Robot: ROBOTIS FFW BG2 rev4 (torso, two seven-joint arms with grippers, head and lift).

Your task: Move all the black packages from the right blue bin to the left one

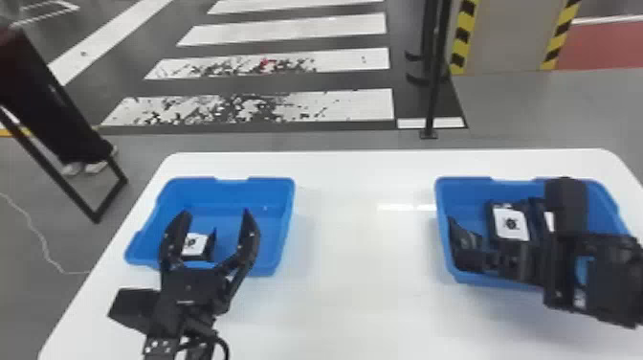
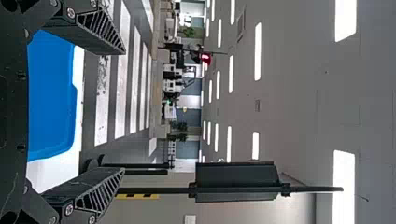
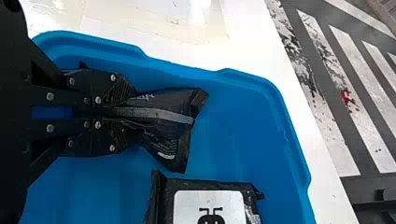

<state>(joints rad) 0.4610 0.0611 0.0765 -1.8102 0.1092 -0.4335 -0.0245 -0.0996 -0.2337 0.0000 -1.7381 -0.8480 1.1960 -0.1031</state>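
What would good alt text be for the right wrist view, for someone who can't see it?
The right gripper pinches one end of a crumpled black package in the right blue bin. Near it in the bin lies another black package with a white label; a white table and striped floor show beyond.

White table (image 1: 363, 287) holding two blue bins. Left blue bin (image 1: 227, 196), near table's left edge: white-labelled black package (image 1: 194, 243) inside, seen between spread fingers of left gripper (image 1: 216, 214). Right blue bin (image 1: 461, 189), toward right edge: labelled package (image 1: 511, 224) inside; right gripper (image 1: 481, 261) pinching another black package (image 1: 461, 237). Past far edge: white-striped floor (image 1: 282, 107).
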